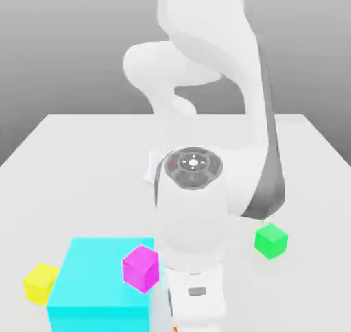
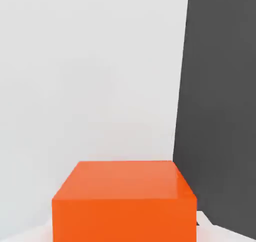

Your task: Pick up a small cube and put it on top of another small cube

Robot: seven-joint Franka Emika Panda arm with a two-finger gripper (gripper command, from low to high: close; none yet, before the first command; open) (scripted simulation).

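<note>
I have the orange cube between the two fingertips of my gripper, the white tips up against its opposite sides, so I read the tool as closed on it. In the exterior view the cube is low in the picture, only a sliver of orange peeking out under the hand, so I can't tell whether it touches the table. Just beside the hand, toward the exterior view's left, is the big cyan block, the bulkiest thing near my tool. The magenta cube shows against the block's top by the edge nearest the hand; whether it rests there I can't tell. Past the block's far side, at the exterior view's left, I see the yellow cube. The green cube is on the table toward the exterior view's right, apart from the hand. My own arm hides much of the middle of the table. A dark area borders the pale surface in the hand view; I can't tell what it is.
</note>
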